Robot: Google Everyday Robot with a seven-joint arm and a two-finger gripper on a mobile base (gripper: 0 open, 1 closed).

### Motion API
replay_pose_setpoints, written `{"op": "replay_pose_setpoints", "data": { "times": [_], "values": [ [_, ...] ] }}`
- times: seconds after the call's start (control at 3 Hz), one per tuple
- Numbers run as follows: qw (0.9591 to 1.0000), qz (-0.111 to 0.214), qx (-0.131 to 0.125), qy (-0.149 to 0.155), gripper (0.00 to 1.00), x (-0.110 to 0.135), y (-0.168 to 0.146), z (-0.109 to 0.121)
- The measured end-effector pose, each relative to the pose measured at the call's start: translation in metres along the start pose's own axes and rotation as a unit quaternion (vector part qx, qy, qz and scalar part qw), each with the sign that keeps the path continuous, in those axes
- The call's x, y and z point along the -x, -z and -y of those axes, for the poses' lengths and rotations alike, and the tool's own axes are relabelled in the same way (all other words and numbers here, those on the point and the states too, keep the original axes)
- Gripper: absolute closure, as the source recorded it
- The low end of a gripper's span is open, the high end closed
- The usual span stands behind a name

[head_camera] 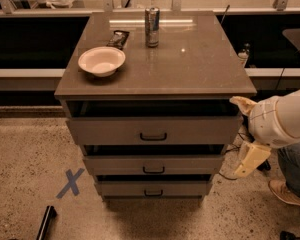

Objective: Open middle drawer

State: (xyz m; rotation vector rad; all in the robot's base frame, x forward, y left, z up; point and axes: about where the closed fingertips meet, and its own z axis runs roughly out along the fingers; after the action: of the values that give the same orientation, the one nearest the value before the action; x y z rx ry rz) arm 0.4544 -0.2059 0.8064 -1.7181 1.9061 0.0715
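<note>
A cabinet [190, 69] stands mid-scene with three drawers stacked in its near face: the top drawer [200, 130], under it the middle drawer [190, 164], then the bottom drawer [125, 188]. On the cabinet's top a bowl [101, 60] sits at the left, a flat packet [119, 38] just behind it, and a can [151, 26] at the far middle. The gripper [238, 136] hangs beside the cabinet's right edge, level with the upper two drawers, fingers spread. A tape cross [71, 182] lies on the floor to the near left.

The grey-brown cabinet top [200, 64] carries a white bowl [101, 60] front left, a dark packet [118, 38] just behind it and an upright can [151, 27] farther back; my gripper [246, 131], fingers apart, hangs just beside its right front corner.
</note>
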Motion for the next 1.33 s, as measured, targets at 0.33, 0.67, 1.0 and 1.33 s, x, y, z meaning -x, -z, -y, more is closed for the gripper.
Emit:
{"op": "replay_pose_setpoints", "data": {
  "times": [0.33,0.67,1.0,1.33],
  "values": [
    [0.9988,0.049,-0.006,-0.002,0.0,-0.015,-0.064,-0.023],
    [0.9948,0.078,-0.033,0.055,0.0,-0.034,-0.115,-0.033],
    [0.995,0.078,-0.032,0.054,0.0,-0.033,-0.115,-0.033],
    [0.9952,0.074,-0.017,0.062,0.0,-0.033,-0.132,-0.035]
  ]
}}
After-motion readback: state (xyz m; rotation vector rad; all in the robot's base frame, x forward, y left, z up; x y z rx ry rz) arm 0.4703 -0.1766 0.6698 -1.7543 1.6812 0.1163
